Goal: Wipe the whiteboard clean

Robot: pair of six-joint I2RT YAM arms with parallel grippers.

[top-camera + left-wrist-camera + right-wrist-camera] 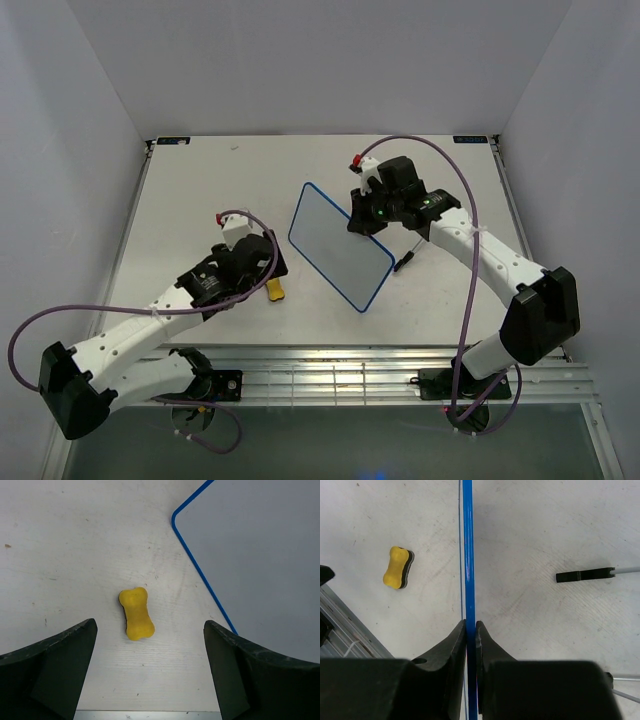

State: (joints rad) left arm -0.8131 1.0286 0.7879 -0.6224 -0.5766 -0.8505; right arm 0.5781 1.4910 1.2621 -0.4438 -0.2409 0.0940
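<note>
top external view
- desk (200,200): pale, scuffed top, walled on three sides.
- whiteboard (340,248): blue-framed, at mid desk between the two arms, set diagonally; its white face shows no marks. whether it lies flat or is tilted up i cannot tell.
- right tool (358,222): at the board's far right edge, nipped onto the frame.
- left tool (268,278): left of the board, over a yellow eraser (275,291) that lies on the desk just off the board's near left side.
- slim black piece with a pale rod (403,262): on the desk just right of the board.

left wrist view
- left tool (148,627): fingers spread wide, holding nothing.
- eraser (136,613): peanut-shaped, flat on the desk (75,555) between the fingers, touching neither.
- whiteboard (260,555): rounded corner and bare face to the right, apart from the eraser.

right wrist view
- right tool (471,625): narrow, clamped on the whiteboard (467,545), seen edge-on as a blue line.
- eraser (397,567): left of the board, yellow over a black underside.
- black piece (584,575): to the right, on the desk (545,530).
</note>
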